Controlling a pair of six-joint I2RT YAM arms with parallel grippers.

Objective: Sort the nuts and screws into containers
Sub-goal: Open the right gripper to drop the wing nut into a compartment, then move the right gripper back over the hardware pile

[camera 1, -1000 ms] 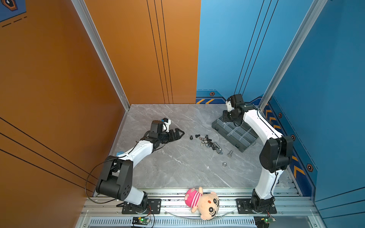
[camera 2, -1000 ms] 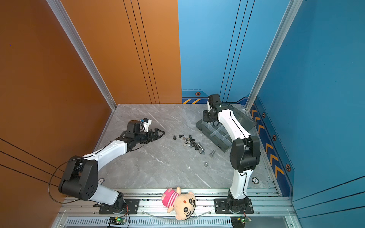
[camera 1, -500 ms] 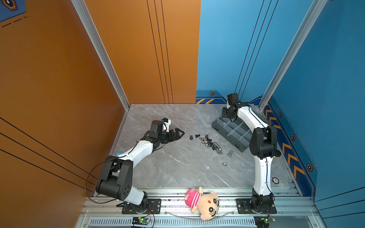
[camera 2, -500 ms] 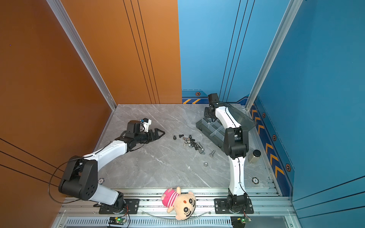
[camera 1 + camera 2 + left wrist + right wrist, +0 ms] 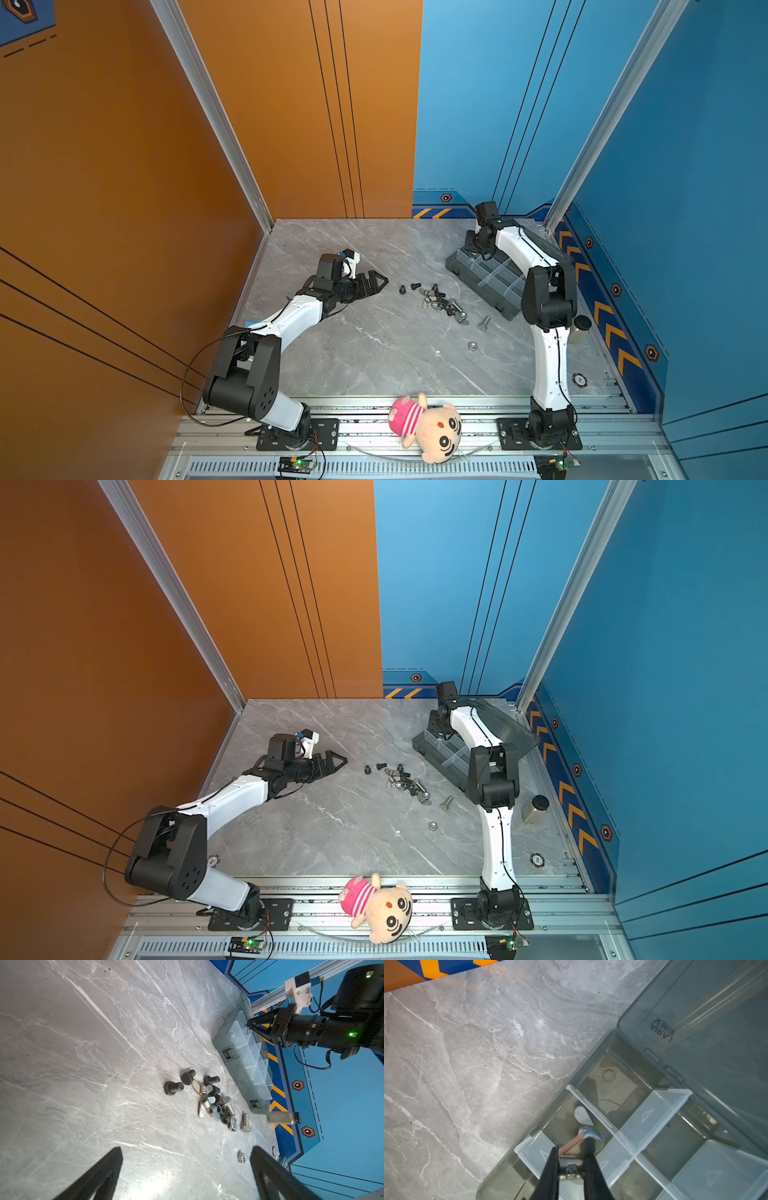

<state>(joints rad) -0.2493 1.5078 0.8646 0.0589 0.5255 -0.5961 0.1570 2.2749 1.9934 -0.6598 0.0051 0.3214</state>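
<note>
Loose screws and nuts (image 5: pixel 440 297) (image 5: pixel 403 781) lie in a pile mid-table; the left wrist view shows black bolts (image 5: pixel 173 1088) and silver wing nuts among them. A larger silver bolt (image 5: pixel 483 323) (image 5: pixel 245 1120) and a lone hex nut (image 5: pixel 472 345) (image 5: pixel 241 1157) lie apart from it. My left gripper (image 5: pixel 379 277) (image 5: pixel 186 1150) rests open left of the pile, holding nothing. My right gripper (image 5: pixel 572 1145) (image 5: pixel 249 1024) hangs over a corner compartment of the grey organizer box (image 5: pixel 486 278) (image 5: pixel 587 1057), jaws narrow with a silver wing nut (image 5: pixel 571 1167) between them. Another silver wing piece (image 5: pixel 582 1118) shows just past the fingertips.
The box lid (image 5: pixel 498 725) (image 5: pixel 716 1032) stands open toward the right wall. A small black-capped jar (image 5: pixel 535 808) (image 5: pixel 282 1118) sits right of my right arm. A plush doll (image 5: pixel 428 424) lies on the front rail. Walls close in left, back and right.
My right arm's elbow has swung inward toward the table's middle, uncovering the jar, while its gripper stayed over the box's far corner. The left arm has not moved.
</note>
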